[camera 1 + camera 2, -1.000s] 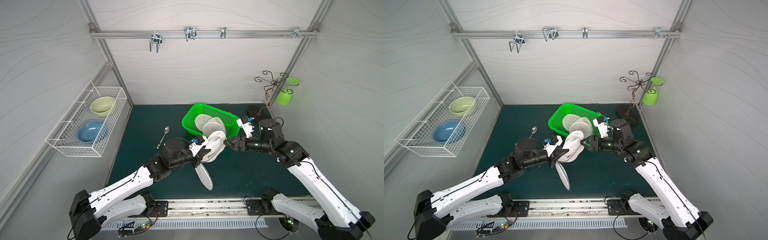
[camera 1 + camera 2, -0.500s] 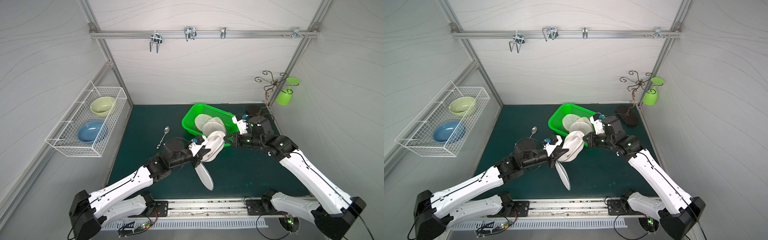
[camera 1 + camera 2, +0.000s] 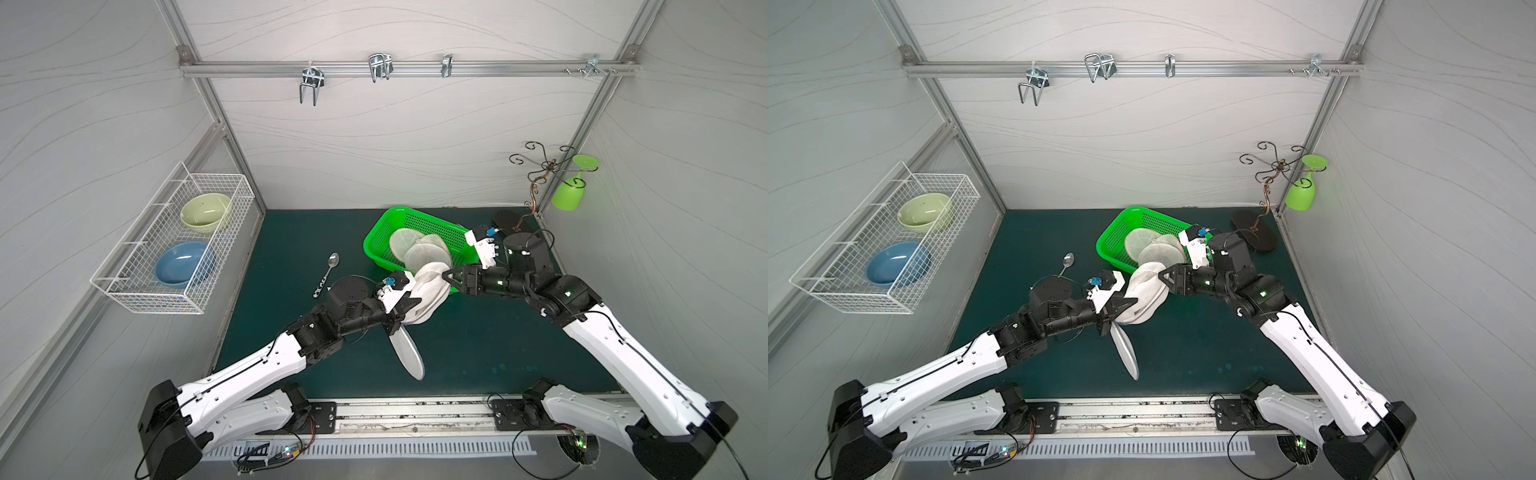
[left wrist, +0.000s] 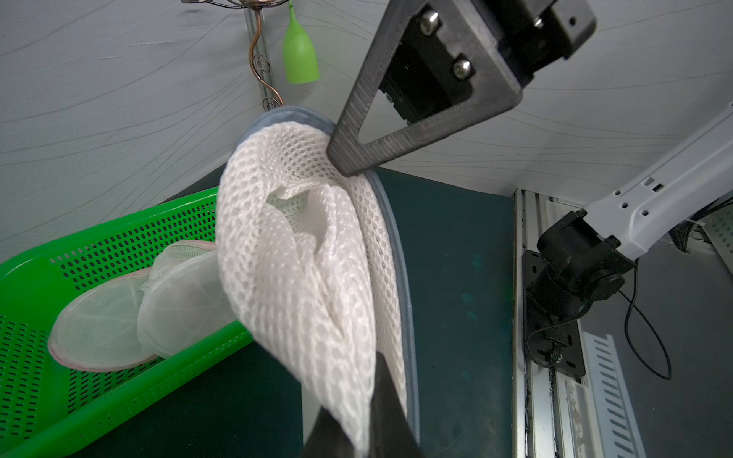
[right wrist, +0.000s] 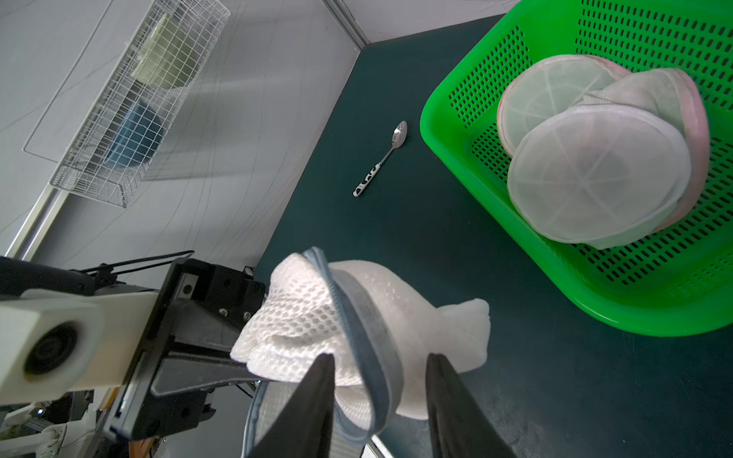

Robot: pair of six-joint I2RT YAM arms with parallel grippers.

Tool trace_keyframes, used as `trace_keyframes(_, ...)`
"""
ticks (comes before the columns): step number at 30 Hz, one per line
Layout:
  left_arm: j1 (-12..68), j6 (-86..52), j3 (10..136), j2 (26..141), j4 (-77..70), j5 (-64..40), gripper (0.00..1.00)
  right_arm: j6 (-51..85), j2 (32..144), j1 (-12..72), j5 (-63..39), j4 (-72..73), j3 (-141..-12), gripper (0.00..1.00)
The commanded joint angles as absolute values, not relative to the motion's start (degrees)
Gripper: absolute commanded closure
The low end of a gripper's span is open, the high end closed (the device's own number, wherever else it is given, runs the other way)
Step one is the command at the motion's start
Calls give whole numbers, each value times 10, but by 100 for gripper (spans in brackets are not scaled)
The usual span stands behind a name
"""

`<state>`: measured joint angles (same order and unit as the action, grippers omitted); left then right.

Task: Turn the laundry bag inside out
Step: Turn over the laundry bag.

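Note:
The laundry bag [image 3: 430, 286] [image 3: 1144, 291] is white mesh with a grey-blue zip rim, held up over the dark mat. A flat round panel of it [image 3: 405, 353] hangs down toward the mat. My left gripper [image 3: 405, 309] [image 4: 357, 420] is shut on a fold of the mesh [image 4: 301, 277] at the bag's lower left. My right gripper [image 3: 446, 276] [image 5: 378, 361] is at the bag's upper right. Its jaws stand apart, with the grey rim [image 5: 357, 317] lying between them and not pinched. One of its fingers [image 4: 396, 150] presses on the mesh by the rim.
A green basket [image 3: 376, 245] just behind the bag holds other round mesh bags [image 3: 424, 253]. A spoon [image 3: 328, 272] lies on the mat to the left. A wire rack [image 3: 166, 249] with two bowls hangs on the left wall. A hook stand with a green glass [image 3: 569, 195] stands back right.
The right gripper shifted a little at the bag's rim, jaws now apart. The left gripper and its hold on the mesh have not moved.

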<state>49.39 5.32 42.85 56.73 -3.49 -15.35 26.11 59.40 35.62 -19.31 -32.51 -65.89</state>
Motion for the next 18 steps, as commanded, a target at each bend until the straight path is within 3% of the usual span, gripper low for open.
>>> trace_keyframes(1,492,51,439,567,-70,-157,100,260,587,358,-204,-297,-653,64)
trace_keyframes(9,493,62,436,557,-67,-178,100,237,607,353,-152,-352,-671,100)
trace_keyframes(13,493,93,444,548,-62,-274,100,203,599,312,-130,-366,-665,100)
trace_keyframes(18,507,104,453,528,-112,-349,100,134,632,278,-205,-408,-622,100)
